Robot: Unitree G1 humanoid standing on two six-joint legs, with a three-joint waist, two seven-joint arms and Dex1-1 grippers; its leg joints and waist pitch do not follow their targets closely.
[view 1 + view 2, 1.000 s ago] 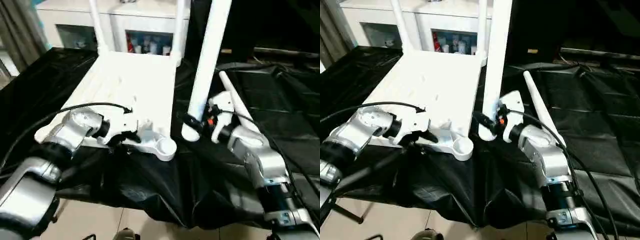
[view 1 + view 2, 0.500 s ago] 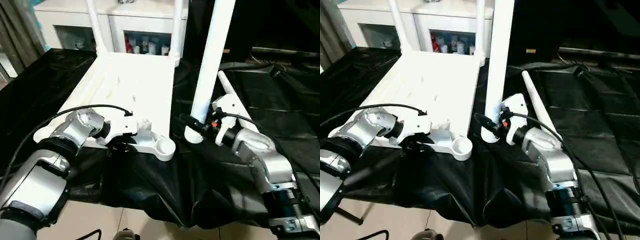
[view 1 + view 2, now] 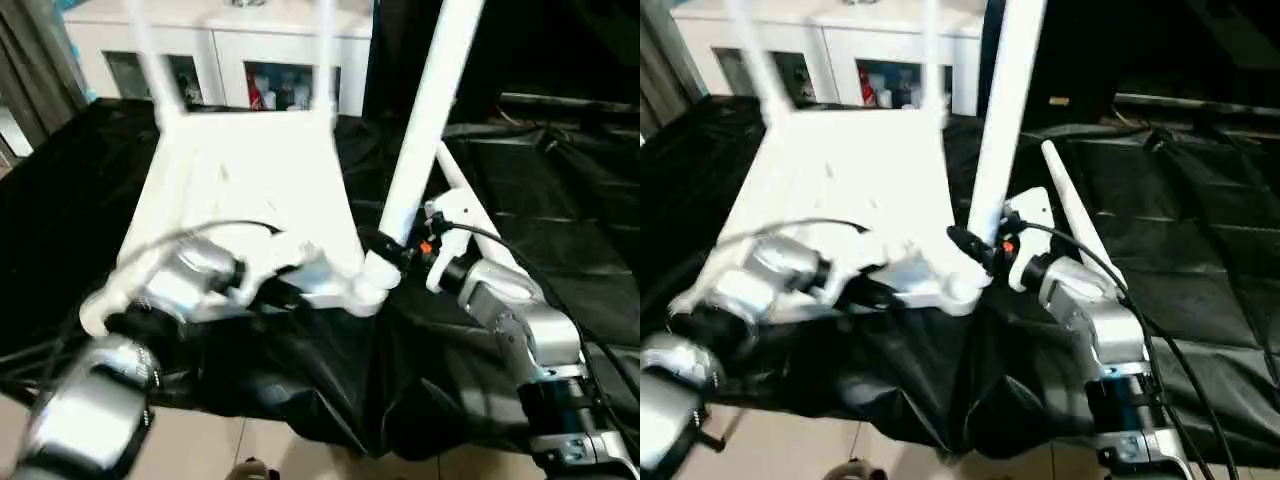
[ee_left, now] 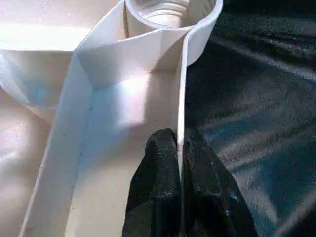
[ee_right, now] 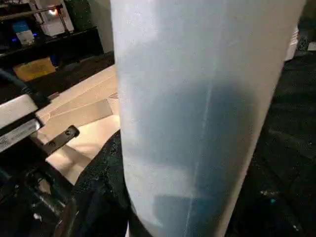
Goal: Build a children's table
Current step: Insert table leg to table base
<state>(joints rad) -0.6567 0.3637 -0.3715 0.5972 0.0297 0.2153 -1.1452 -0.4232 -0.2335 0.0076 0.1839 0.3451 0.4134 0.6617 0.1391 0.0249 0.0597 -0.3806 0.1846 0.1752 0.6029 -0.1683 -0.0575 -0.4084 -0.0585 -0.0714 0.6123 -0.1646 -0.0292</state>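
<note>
Pinching shut on the tabletop (image 4: 123, 123) rim, our left fingers (image 4: 158, 192) dragged its socket (image 3: 365, 293) under the leg (image 3: 425, 130) our right fingers (image 3: 385, 252) held.

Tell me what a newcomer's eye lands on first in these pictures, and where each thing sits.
First, the upside-down white plastic tabletop on the black sheet, two thin white legs standing at its far corners. Next, the long round white leg held upright in the right gripper, its foot beside the tabletop's near corner socket. The left gripper is pinched shut on the tabletop's thin rim; one more white leg lies on the sheet behind the right arm.
</note>
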